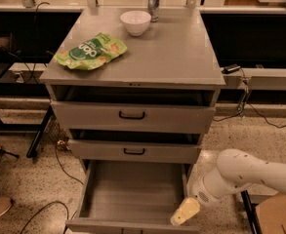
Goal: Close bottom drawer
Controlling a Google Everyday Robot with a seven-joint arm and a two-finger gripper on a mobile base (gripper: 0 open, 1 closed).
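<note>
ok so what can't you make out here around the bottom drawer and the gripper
All in the camera view:
bottom drawer: its front panel is mostly cut off by the lower edge, so the handle cannot be made out.
gripper: at the drawer's front right corner; its own body hides whether it touches the drawer.
arm: cut off by the right edge.
middle drawer: its inside is hidden by the top drawer and shadow.
</note>
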